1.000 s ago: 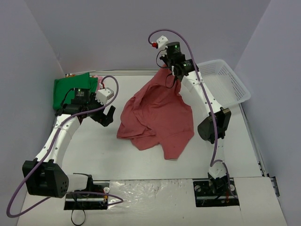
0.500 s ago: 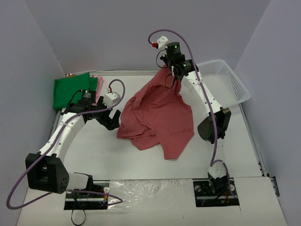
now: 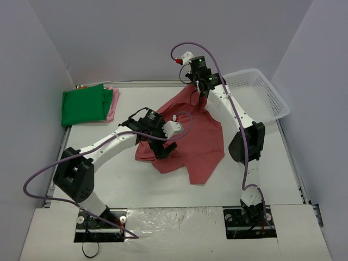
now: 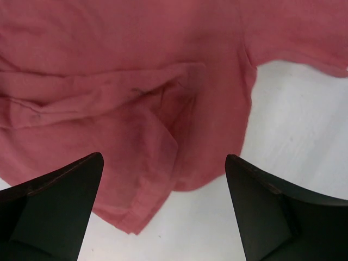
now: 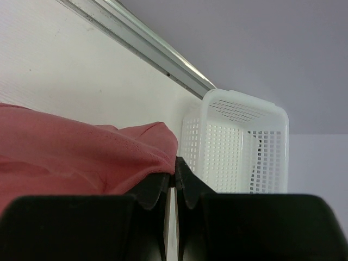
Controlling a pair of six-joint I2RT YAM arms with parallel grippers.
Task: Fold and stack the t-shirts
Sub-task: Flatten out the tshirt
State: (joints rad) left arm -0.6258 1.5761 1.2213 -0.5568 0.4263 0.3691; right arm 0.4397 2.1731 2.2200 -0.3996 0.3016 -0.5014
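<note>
Left pincer (image 3: 165,149) swung over onto dusty-red t-shirt (image 3: 187,133), spread wide; right pincer (image 5: 175,169) pinching its edge; white bench (image 3: 109,166), grey walls (image 3: 136,38).

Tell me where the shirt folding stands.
Done, it seems: the green shirt lies folded on the pink shirt at the far left. In hand: the right pincer is shut on the red shirt at its far edge; the left pincer hovers open over its near-left hem. Left: fold the red shirt and stack it.
</note>
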